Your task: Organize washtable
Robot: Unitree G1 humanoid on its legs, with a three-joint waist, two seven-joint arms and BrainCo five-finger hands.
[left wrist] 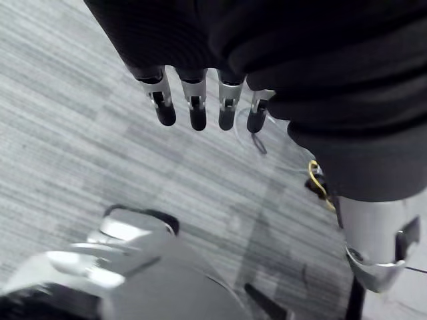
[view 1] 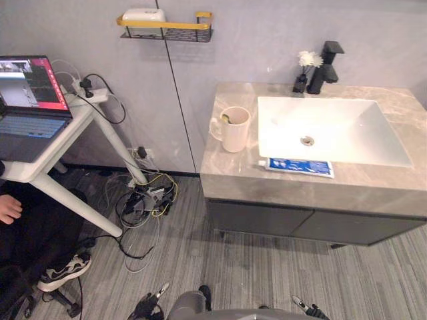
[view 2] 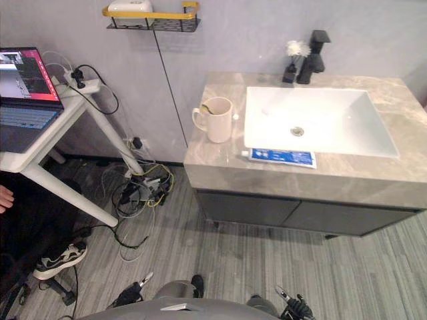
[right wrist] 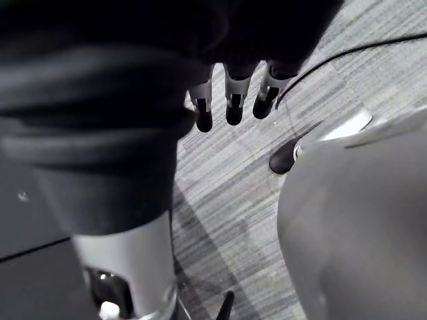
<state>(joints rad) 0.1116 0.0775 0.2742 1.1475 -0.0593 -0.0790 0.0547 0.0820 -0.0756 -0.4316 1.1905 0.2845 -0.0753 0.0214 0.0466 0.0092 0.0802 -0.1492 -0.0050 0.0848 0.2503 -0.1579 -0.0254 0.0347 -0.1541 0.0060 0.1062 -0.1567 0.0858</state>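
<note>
Nearest to me, well short of the sink, both of the robot's hands hang low over the grey striped floor. The left hand has its fingers straight and side by side, with nothing in them. The right hand is the same, fingers loose and pointing down, holding nothing.

On the counter, a blue and white tube lies flat along the strip in front of the sink, just beside its front edge. To the left of the sink a cream mug stands upright, its handle turned away from the sink. Something small shows at its rim, but I cannot tell what. Behind the sink a black tap rises, and just left of it sits a small dark vase with a white flower.

Further left of the sink, a tangle of cables lies on the floor by the wall. Past that an open laptop sits on a white table, with a person's hand and shoe below it. High on the wall, up and left of the sink, a yellow-railed shelf carries a white item.
</note>
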